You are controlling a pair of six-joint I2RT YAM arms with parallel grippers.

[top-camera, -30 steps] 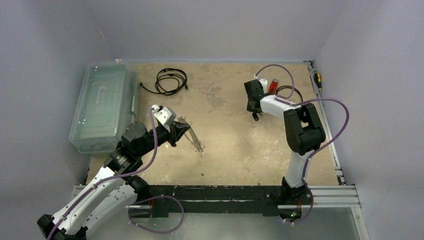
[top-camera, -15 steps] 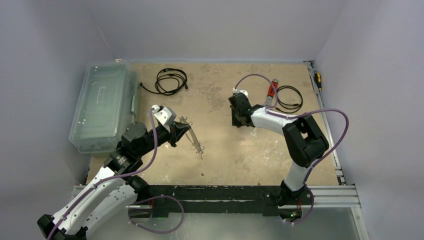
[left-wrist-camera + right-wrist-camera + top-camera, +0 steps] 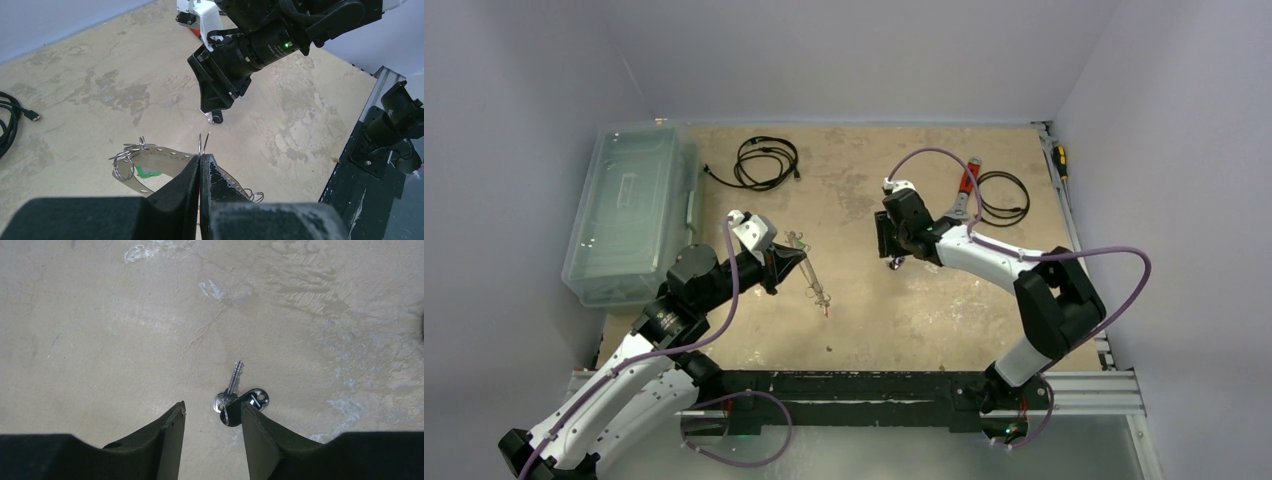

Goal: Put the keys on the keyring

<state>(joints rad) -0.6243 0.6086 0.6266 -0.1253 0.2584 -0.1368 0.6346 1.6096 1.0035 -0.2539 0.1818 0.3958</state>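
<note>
My left gripper (image 3: 789, 262) is shut on the keyring (image 3: 816, 285), a flat grey perforated metal hoop that sticks out right of the jaws. In the left wrist view the keyring (image 3: 160, 152) curves behind the closed gripper (image 3: 200, 157), with small wire rings (image 3: 125, 160) and a green tag (image 3: 148, 173) on it. My right gripper (image 3: 887, 246) hangs open at mid-table. Just beyond my right gripper (image 3: 214, 407) lies a silver key (image 3: 234, 377) with a black tag (image 3: 240, 407), the tag partly hidden by the right finger.
A clear plastic box (image 3: 629, 210) stands along the left edge. A black coiled cable (image 3: 766, 160) lies at the back. A red-handled tool (image 3: 965, 185), another cable (image 3: 1004, 195) and a yellow-handled screwdriver (image 3: 1058, 160) are at the back right.
The right arm swung left from beside the red-handled tool to mid-table and its jaws opened. The key with the black tag now lies under its fingertips. The left arm stayed put.
</note>
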